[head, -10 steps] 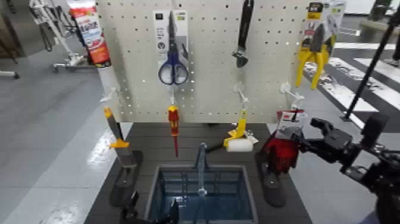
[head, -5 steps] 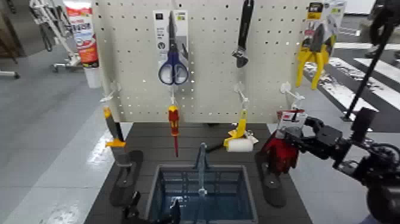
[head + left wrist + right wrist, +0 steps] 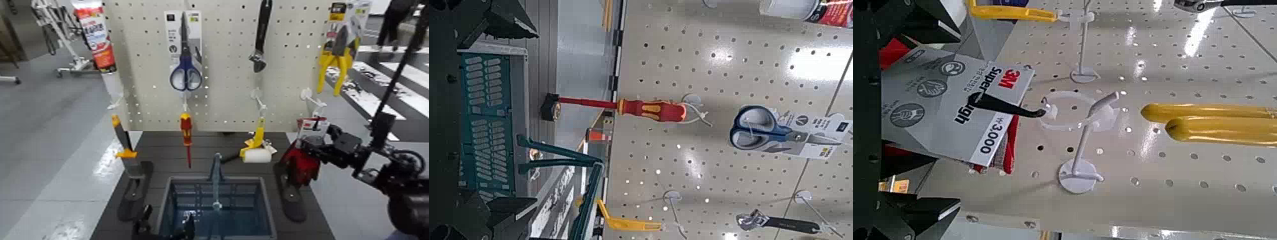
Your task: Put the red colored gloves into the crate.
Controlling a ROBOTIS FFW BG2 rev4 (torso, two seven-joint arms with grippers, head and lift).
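Observation:
The red colored gloves [image 3: 300, 165] hang at the right end of the pegboard under their white-and-red card [image 3: 313, 127]. My right gripper [image 3: 311, 152] reaches in from the right, open, with its jaws on either side of the pair. In the right wrist view the card [image 3: 958, 100] hangs from a black hook between the dark fingers [image 3: 915, 214], with red glove [image 3: 893, 55] behind it. The blue-grey crate [image 3: 167, 203] with its upright handle [image 3: 216, 182] stands on the dark table, front centre. My left gripper [image 3: 163, 228] waits open at the crate's near rim; its wrist view shows the slatted wall [image 3: 484, 120].
On the pegboard [image 3: 223, 96] hang scissors [image 3: 185, 64], a wrench [image 3: 260, 35], yellow pliers [image 3: 338, 54], a red-and-yellow screwdriver [image 3: 186, 131], a paint roller [image 3: 256, 153] and a yellow-handled tool [image 3: 124, 150]. Black stand feet [image 3: 135, 191] flank the crate. A person [image 3: 396, 19] walks far right.
My right gripper has moved left along the board's right end and now reaches around the gloves. The left arm and the crate have not moved.

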